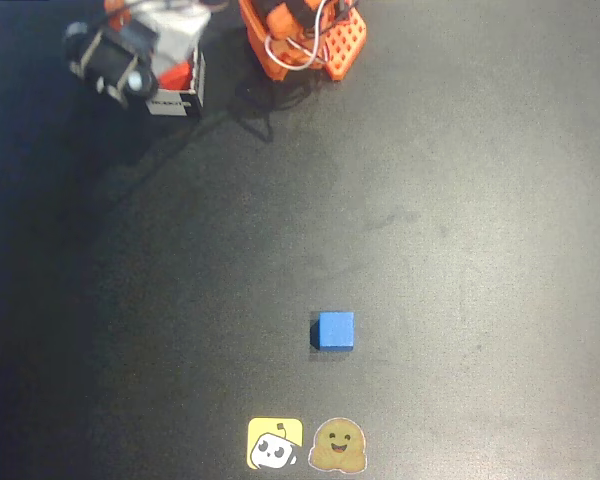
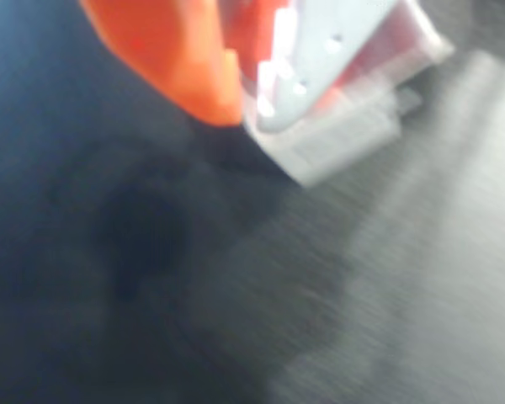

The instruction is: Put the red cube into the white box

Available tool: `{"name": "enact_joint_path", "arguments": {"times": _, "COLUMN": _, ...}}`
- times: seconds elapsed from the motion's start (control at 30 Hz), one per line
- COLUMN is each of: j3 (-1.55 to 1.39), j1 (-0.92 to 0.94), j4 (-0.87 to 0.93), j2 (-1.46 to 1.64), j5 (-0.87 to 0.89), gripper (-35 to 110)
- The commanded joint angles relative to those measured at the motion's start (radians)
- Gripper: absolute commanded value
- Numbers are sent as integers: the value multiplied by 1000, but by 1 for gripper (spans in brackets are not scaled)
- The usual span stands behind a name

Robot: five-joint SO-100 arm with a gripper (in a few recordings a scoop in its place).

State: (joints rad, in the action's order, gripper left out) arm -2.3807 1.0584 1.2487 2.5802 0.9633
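Table [image 1: 460,200] matt dark, faintly grained; blue cube [image 1: 336,329] smooth, matt.

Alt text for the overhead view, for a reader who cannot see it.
The arm's gripper hangs over the white box at the top left of a dark table. A blue cube sits alone near the lower middle, above two cartoon stickers.

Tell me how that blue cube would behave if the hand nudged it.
The blue cube sits flat on the dark table, so it would probably slide, not roll. Its small, blocky shape looks rigid, likely light, and unlikely to tip.
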Motion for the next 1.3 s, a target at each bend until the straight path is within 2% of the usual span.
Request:
{"name": "enact_joint_path", "arguments": {"times": 0.0, "j3": 51, "j1": -146, "j4": -18, "j2": -34, "j5": 91, "gripper": 0}}
{"name": "enact_joint_path", "arguments": {"times": 0.3, "j3": 35, "j1": -627, "j4": -48, "j2": -87, "j5": 383, "gripper": 0}}
{"name": "enact_joint_path", "arguments": {"times": 0.5, "j3": 5, "j1": -825, "j4": -37, "j2": -67, "j5": 474, "gripper": 0}}
{"name": "enact_joint_path", "arguments": {"times": 0.83, "j3": -156, "j1": -988, "j4": 2, "j2": 158, "j5": 525, "gripper": 0}}
{"name": "enact_joint_path", "arguments": {"times": 1.13, "j3": -410, "j1": -994, "j4": 141, "j2": 600, "j5": 476, "gripper": 0}}
{"name": "enact_joint_path", "arguments": {"times": 1.27, "j3": -460, "j1": -988, "j4": 135, "j2": 615, "j5": 457, "gripper": 0}}
